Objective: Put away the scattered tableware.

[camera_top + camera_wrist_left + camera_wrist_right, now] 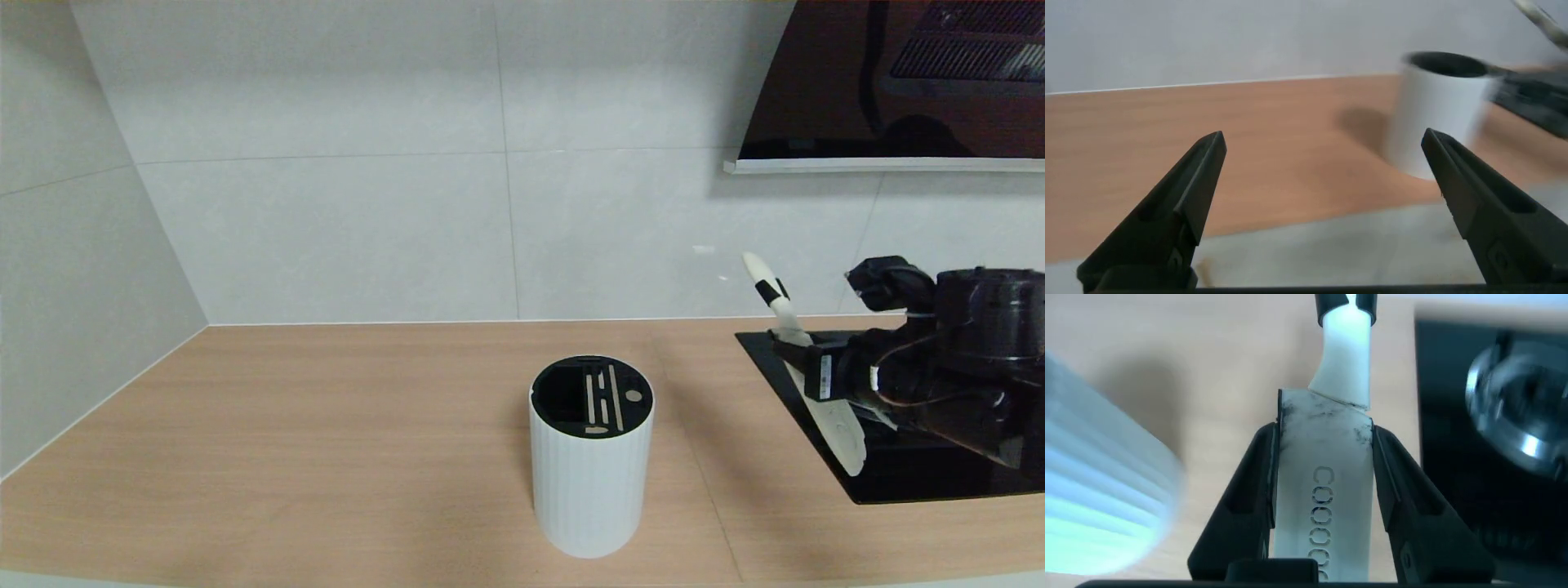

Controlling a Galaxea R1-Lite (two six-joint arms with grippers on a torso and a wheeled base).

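1. While the right gripper has the white knife pinched flat by its blade, jaws closed to the blade's width, treat this as the carry to the holder.
2. The knife hangs slanted over the left part of the black cooktop, handle up toward the wall and tip down toward you. Whether the tip touches the glass cannot be told, so I would lift it before you swing it.
3. Your target is the white ribbed knife holder, standing upright on the wooden counter to the left of the cooktop and well apart from the knife.
4. Its black top carries narrow slots beside a larger square opening. The blade probably belongs in one of the long slots.
5. Bring the tip above the holder, turn the wrist until the blade is near vertical and in line with the slot, then lower it slowly.
6. A skewed entry could tip the holder.
7. Since the grip is on the blade, you will likely have to let go partway and let it slide in.
8. The left gripper is spread wide and empty, low at the counter's front edge. Keep it clear of the holder.
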